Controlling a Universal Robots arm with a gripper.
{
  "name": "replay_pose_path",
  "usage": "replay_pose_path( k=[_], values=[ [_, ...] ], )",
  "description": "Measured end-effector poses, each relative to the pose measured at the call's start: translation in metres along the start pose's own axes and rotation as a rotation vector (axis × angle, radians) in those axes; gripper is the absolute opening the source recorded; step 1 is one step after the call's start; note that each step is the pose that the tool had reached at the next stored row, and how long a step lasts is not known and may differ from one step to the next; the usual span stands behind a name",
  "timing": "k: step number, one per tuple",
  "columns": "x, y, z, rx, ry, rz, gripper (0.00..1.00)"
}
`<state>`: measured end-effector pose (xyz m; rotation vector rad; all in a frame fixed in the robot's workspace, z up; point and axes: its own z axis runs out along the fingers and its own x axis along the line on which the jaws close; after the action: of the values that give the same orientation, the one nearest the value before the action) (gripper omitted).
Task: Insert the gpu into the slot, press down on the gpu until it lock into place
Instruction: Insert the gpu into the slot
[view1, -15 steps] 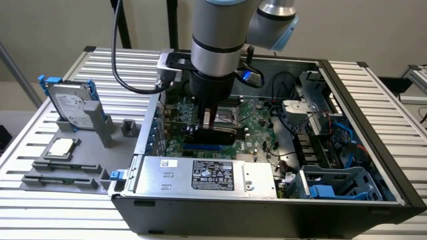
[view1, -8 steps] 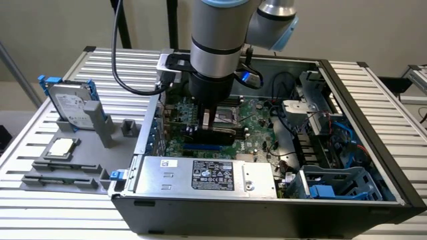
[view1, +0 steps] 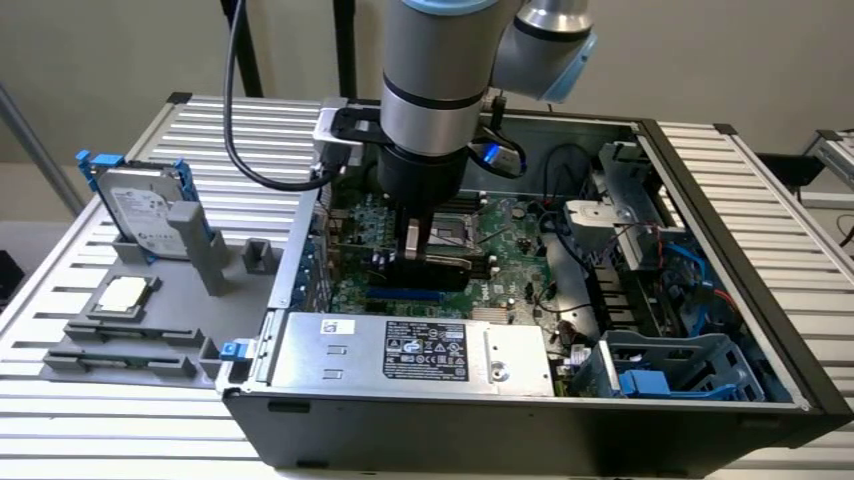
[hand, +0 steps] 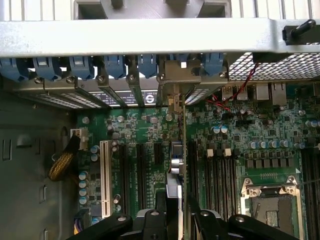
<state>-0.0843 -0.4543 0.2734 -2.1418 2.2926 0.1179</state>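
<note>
Ribbed metal table (view1: 120, 420) holds an open PC case (view1: 747, 300), w/ a beige wall behind. Writing: the PSU (view1: 334, 350) carries a black-and-white label (view1: 424, 350) on top and a small white sticker near one corner, txt too small to read. HDD (view1: 140, 210) stands upright in a grey holder at the exterior view's left; its label is also unreadable. Print on the green mobo (hand: 150, 125) is too fine to make out.

Gpu (view1: 438, 272): flat black card, held upright inside the case, lower edge right over the bright-blue slot (view1: 400, 296). Can't tell if it's seated or only touching. Wrist view has it edge-on, a thin dark line across the mobo, its silver bracket (hand: 182, 75) up against the rear openings under a row of blue clips (hand: 115, 65). White PCI slot (hand: 105, 175) lies on one side of the card, CPU socket (hand: 270, 200) well apart on the other.

Gripper (view1: 424, 262) is clamped on the gpu's top edge, fingers (hand: 205, 225) pressing one per face.
</note>
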Motion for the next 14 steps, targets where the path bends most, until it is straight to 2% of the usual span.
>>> replay_pose_path(
  k=[8, 14],
  values=[
    [-0.0001, -0.0005, 0.0001, -0.0015, 0.0016, -0.030, 0.26],
    [-0.0002, -0.0016, 0.0004, -0.0021, 0.0020, -0.033, 0.26]
  ],
)
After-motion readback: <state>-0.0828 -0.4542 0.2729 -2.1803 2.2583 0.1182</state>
